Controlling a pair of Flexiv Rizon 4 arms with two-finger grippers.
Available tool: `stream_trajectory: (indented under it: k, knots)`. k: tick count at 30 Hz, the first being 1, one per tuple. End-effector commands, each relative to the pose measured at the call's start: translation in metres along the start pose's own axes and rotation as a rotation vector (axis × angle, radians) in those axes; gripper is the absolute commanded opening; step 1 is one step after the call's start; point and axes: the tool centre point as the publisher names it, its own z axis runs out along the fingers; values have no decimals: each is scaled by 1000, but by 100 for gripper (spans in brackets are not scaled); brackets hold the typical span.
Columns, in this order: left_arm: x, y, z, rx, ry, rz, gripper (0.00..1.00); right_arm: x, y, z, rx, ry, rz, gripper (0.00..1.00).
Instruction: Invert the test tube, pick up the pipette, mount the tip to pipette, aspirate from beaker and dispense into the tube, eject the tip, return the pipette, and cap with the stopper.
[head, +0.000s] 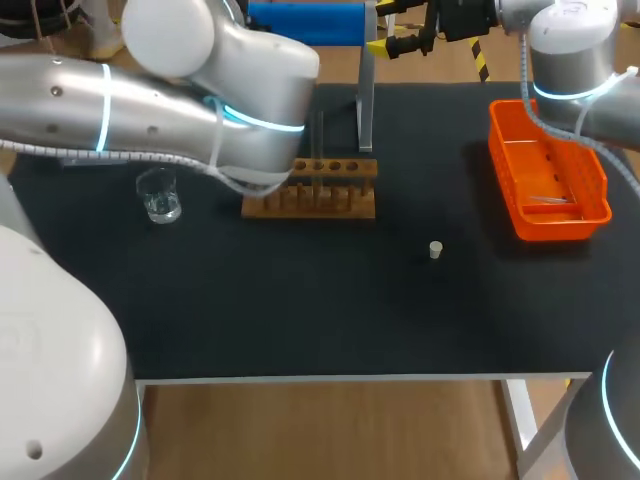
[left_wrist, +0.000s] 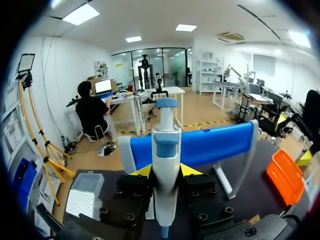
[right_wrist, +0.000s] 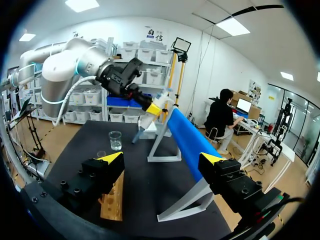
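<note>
Presently, the left pincer (left_wrist: 166, 170) clamps the pipette (left_wrist: 166, 145), its long axis running crosswise to the fingers, plunger end up; the right pincer (right_wrist: 161, 158) stands apart.

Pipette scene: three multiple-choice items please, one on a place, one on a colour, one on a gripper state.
1. Where is the stopper?
A. in the beaker
B. on the bare table
C. in the rack

2. What colour is the tray?
A. orange
B. green
C. white

3. The left gripper is:
A. open
B. shut on the pipette
C. out of view

Answers:
1. B, the stopper stands alone on the table.
2. A, the tray's walls are orange.
3. B, the left gripper clamps the pipette from two sides.
</note>
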Motion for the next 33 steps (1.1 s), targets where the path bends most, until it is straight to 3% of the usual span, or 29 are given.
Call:
stream_trajectory:
  k: [1,33]
  knots:
    - [3,-5,8,-12,-19,0,0,-1,0,-1,3,4,0,100]
    - [0,-3,44,-87,-98,-27,0,-1,0,-1,3,4,0,100]
